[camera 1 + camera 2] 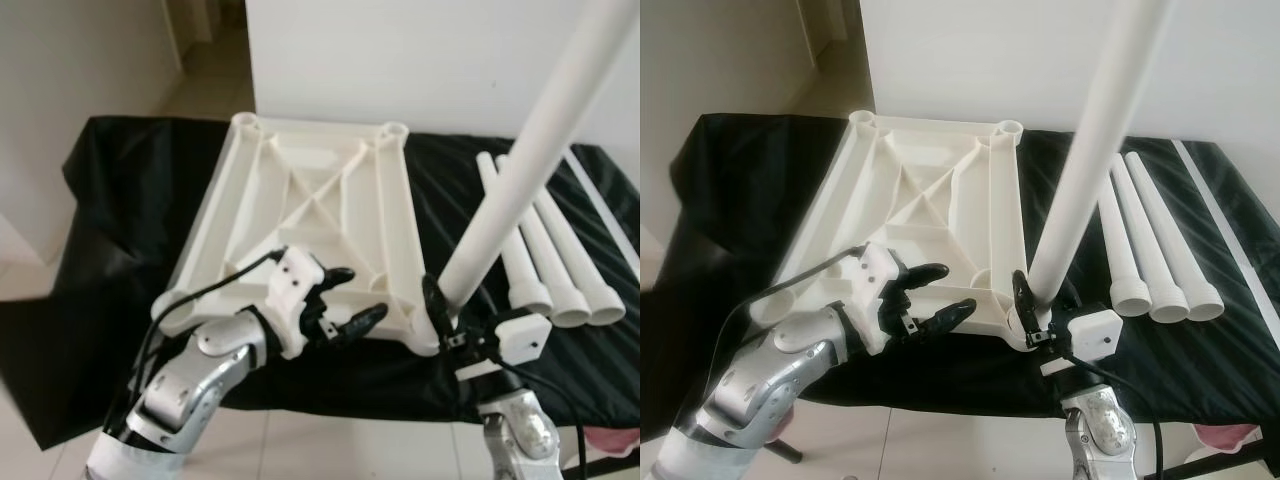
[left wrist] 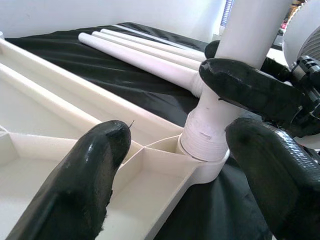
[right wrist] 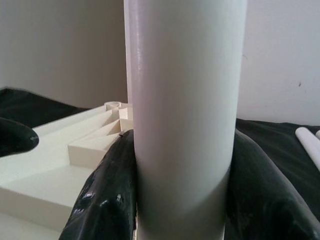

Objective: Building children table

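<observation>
1. The white tabletop (image 1: 310, 215) lay upside down, ribbed underside up, on a black cloth (image 1: 130, 200) that covered the work surface.
2. One white table leg (image 1: 530, 150) stood nearly upright at the tabletop's near right corner, its threaded foot seated in the corner socket (image 2: 202, 167).
3. The right gripper (image 1: 1035, 310) was pinching that leg low down, just above the socket, one black finger (image 3: 107, 192) pressed against each side of the tube.
4. The left gripper (image 1: 345, 300) hovered over the tabletop's near edge, just left of the socket, its two fingers spread apart and holding nothing.
5. In the left wrist view, the leg's base and socket lay straight ahead between the spread fingers (image 2: 80, 185), not touched by them.
6. Three spare legs (image 1: 555, 255) lay side by side on the cloth to the right of the tabletop, flared ends toward the robot, well apart from both grippers.
</observation>
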